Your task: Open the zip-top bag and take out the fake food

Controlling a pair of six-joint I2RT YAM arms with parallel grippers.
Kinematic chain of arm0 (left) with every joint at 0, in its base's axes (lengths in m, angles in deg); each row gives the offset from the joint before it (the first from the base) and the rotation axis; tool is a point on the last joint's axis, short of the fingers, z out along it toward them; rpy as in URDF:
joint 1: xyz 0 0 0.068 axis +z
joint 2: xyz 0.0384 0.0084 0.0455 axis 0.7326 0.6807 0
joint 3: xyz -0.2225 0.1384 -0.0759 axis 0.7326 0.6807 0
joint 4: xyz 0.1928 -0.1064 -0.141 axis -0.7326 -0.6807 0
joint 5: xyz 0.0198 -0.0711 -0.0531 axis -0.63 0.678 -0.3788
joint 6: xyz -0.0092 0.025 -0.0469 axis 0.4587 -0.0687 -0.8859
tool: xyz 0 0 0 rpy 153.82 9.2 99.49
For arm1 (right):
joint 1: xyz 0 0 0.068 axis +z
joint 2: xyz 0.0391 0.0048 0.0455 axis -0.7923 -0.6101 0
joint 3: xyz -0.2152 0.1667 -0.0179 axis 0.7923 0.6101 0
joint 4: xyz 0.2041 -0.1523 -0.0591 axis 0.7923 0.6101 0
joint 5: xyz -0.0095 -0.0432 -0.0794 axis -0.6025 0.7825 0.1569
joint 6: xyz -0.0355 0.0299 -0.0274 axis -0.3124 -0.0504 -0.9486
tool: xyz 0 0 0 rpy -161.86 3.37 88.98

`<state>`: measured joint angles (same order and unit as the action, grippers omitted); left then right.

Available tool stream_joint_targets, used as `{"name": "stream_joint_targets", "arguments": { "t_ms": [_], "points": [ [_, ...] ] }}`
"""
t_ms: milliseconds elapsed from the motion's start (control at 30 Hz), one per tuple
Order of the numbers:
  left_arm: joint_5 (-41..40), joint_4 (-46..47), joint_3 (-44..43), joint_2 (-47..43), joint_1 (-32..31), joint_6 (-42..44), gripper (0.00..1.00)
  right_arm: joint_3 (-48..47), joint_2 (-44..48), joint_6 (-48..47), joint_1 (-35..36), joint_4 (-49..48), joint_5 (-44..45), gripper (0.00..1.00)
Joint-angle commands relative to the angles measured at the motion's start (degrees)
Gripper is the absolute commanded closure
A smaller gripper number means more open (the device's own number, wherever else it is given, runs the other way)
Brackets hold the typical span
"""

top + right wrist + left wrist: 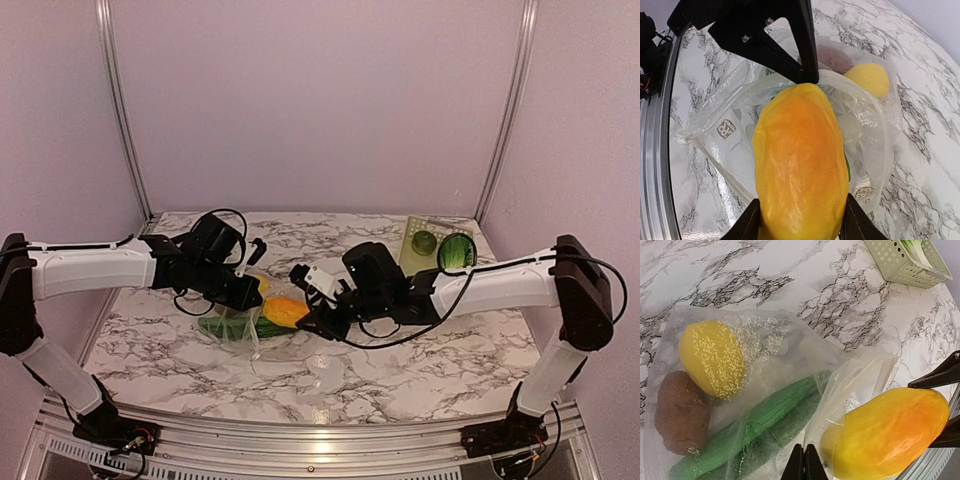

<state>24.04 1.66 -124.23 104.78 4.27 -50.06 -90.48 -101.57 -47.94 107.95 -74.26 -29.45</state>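
The clear zip-top bag point(238, 338) lies on the marble table, its mouth open toward the right. Inside, in the left wrist view, are a yellow piece point(712, 357), a brown piece point(680, 412) and long green vegetables point(755, 425). My left gripper point(804, 462) is shut on the bag's upper edge point(850, 385) at its mouth. My right gripper point(800, 227) is shut on an orange-yellow mango-like piece point(800, 165), held at the bag's mouth point(720, 125). That piece also shows in the top view point(285, 311) and the left wrist view point(890, 432).
The pale green slotted basket point(412, 262) stands at the back right and holds a green round piece point(424, 241) and a leafy green vegetable point(457, 252). It also shows in the left wrist view point(895, 262). The two arms meet closely over the bag.
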Motion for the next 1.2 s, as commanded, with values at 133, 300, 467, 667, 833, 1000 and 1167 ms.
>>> {"name": "stream_joint_targets", "arguments": {
  "t_ms": [133, 300, 467, 667, 833, 1000, 1167],
  "points": [
    [-3.7, -1.6, -2.5, 2.0, 0.4, -1.2, 1.0, 3.8, 9.2, 14.1, -6.2, -2.2, 5.5, 0.71],
    [-5.1, -2.7, -6.1, 3.7, 0.7, -2.7, 1.0, 2.7, 13.9, 19.2, -14.2, 0.6, 14.0, 0.68],
    [-6.5, -1.5, -6.9, 4.0, 2.1, -8.0, 1.0, 1.2, 15.9, 26.7, -23.6, 6.0, 25.6, 0.69],
    [-5.7, -2.3, -9.7, 5.7, 3.5, -9.5, 1.0, 1.7, 13.6, 29.4, -31.4, 8.4, 28.4, 0.69],
    [-5.2, -2.9, -11.6, 7.6, 4.1, -9.3, 1.0, 0.4, 7.4, 28.3, -35.0, 9.4, 26.0, 0.65],
    [-2.3, -1.7, -12.0, 8.3, 4.8, -8.7, 1.0, -1.6, 1.9, 21.9, -36.6, 7.8, 22.1, 0.64],
    [-0.4, -1.8, -12.6, 9.1, 5.5, -7.7, 1.0, -6.4, -4.1, 15.6, -39.3, 8.6, 17.3, 0.62]
  ]
}}
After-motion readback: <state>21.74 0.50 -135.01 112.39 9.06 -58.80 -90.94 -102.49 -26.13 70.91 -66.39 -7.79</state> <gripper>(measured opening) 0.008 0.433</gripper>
